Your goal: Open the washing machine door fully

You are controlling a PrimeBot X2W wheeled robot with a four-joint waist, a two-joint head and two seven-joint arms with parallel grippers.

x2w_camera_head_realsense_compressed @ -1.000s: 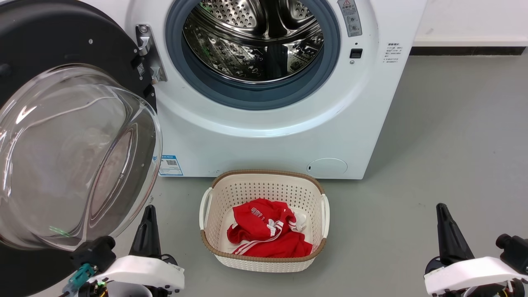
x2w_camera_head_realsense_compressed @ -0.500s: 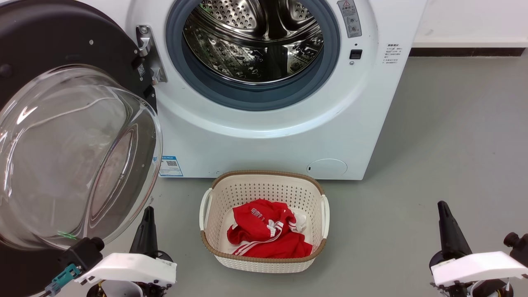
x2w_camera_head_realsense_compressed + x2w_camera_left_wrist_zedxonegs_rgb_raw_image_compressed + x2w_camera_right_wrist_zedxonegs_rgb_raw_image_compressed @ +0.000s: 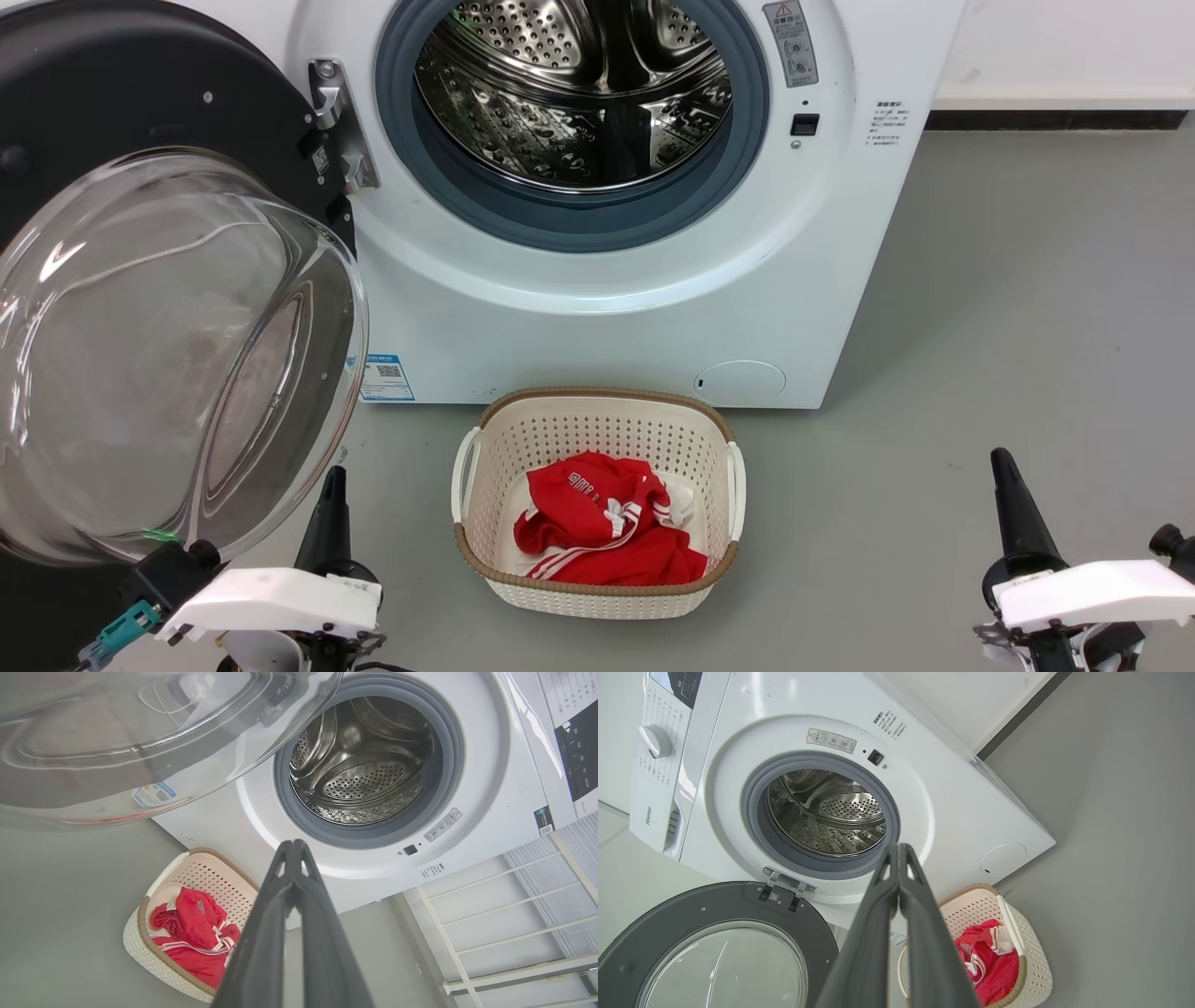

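— What is the left end effector [image 3: 293, 847] doing?
— It's hovering with its fingers [image 3: 280, 914] pressed together, gripping nothing, just beside the lower edge of the washing machine door [image 3: 168, 355]. The right end effector [image 3: 899, 848] is hanging closed and empty too, well apart from it over the floor [image 3: 1008, 280].
— And the door?
— It's standing swung out to the left on its hinge [image 3: 331, 103], leaving the drum [image 3: 579, 93] of the washing machine [image 3: 607, 317] showing. A basket [image 3: 607, 394] is sitting on the floor just in front of the machine, holding a red garment [image 3: 597, 537].
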